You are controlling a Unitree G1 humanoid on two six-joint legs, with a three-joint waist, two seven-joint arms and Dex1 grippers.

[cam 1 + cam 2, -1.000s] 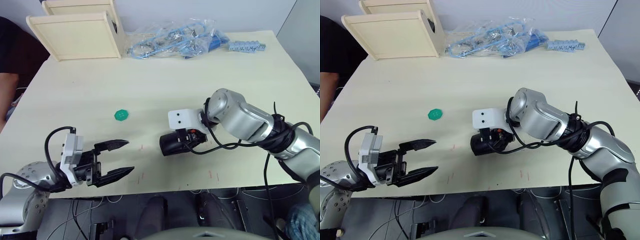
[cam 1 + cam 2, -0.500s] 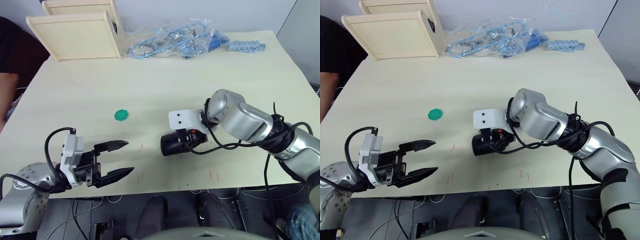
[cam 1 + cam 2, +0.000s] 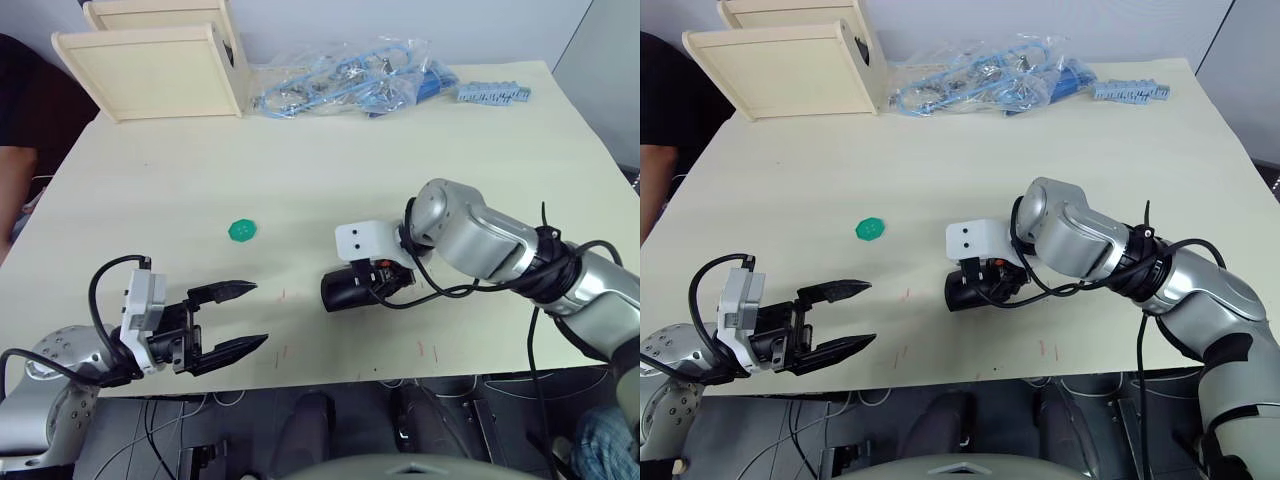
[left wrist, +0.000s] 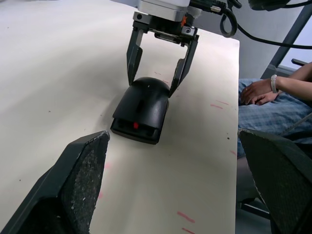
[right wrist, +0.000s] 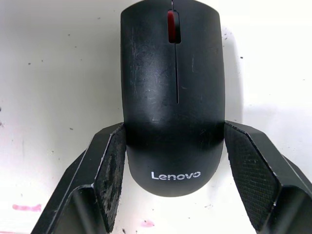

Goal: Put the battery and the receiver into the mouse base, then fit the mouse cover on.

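Near the table's front edge, at about four o'clock from the green disc [image 3: 243, 231], you have the assembled mouse [image 3: 350, 288] lying flat, cover [image 5: 171, 141] seated over the base with the red wheel [image 5: 171, 23] showing. Your right gripper [image 5: 170, 170] straddles its rear end: both pads press on the shell's sides, so the mouse is clamped. Over the last second almost nothing has changed; the mouse has only crept slightly toward three o'clock with the arm. Battery and receiver presumably sit inside, under the cover. Judging by that, the task looks finished bar the release and withdrawal. Your left gripper [image 3: 232, 318] hovers at nine o'clock from the mouse, well apart, jaws wide and empty.
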